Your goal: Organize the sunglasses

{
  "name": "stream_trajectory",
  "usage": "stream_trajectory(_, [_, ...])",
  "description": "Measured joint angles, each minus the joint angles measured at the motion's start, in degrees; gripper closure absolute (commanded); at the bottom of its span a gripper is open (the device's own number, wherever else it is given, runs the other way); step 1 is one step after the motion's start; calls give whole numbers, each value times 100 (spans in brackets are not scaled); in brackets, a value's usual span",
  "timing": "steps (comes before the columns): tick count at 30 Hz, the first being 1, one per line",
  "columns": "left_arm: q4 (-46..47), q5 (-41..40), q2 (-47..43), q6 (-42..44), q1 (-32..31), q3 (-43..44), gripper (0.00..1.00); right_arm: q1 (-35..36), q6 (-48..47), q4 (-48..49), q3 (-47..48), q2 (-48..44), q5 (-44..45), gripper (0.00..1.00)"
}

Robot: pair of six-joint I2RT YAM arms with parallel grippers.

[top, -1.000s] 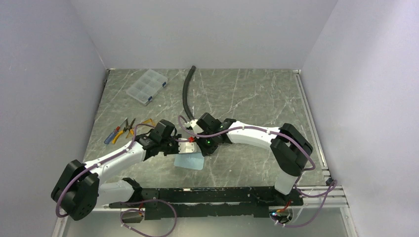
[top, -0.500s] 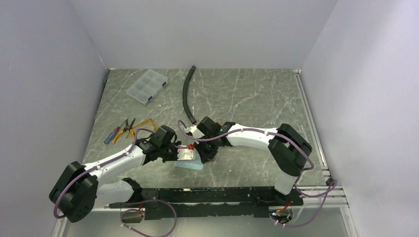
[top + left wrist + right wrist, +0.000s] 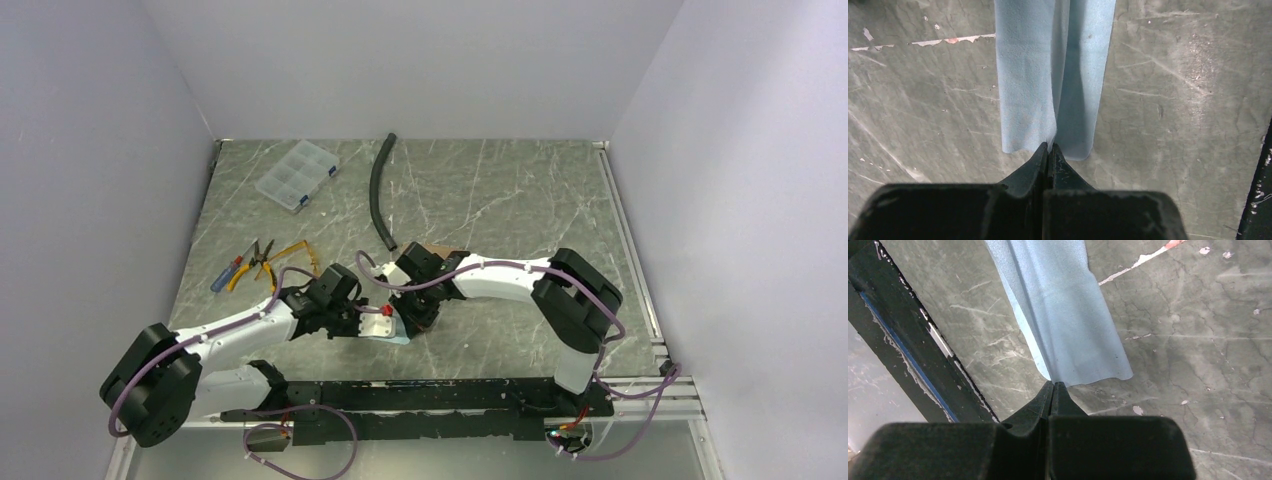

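A small light-blue cloth lies folded over near the table's front edge, between my two grippers. It lies as a folded strip in the left wrist view and in the right wrist view. My left gripper is shut on one edge of it. My right gripper is shut on another edge. In the top view the left gripper and the right gripper are close together. The sunglasses, thin and orange-brown, lie to the left beside the pliers, away from both grippers.
Yellow-handled pliers and a screwdriver lie at the left. A clear compartment box and a black hose are at the back. A black rail runs along the near edge and also shows in the right wrist view.
Both grippers have moved toward the near edge with the cloth. The cloth is now mostly hidden under them.
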Motion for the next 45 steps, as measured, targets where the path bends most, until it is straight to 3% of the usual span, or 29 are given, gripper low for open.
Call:
stream_trajectory(4, [4,-9,-28,57,0,-22,97,0,2,24,0,46,-74,100])
stream_trajectory(6, [2,-4,-31,90,0,-26,91,0,0,33,0,81,-94,100])
stream_trajectory(9, [4,7,-28,105,0,-24,80,0,2,35,0,131,-96,85])
stream_trajectory(13, [46,-7,-28,127,4,-22,73,0,-4,13,0,136,-192,74])
stream_trajectory(23, [-839,87,-647,317,4,-17,41,0,-44,-66,-2,-31,-450,69])
stream_trajectory(26, [-1158,101,-793,417,4,-9,40,-4,-50,-105,-28,-297,-490,69])
stream_trajectory(33, [-1399,116,-824,162,162,181,54,-184,68,179,-369,-990,-13,70])
stream_trajectory(39, [-826,341,-175,-474,542,686,47,-271,146,1244,-881,-1014,660,69])
stream_trajectory(45, [-516,444,334,-723,590,688,51,-166,46,2323,-1392,-1014,752,68])
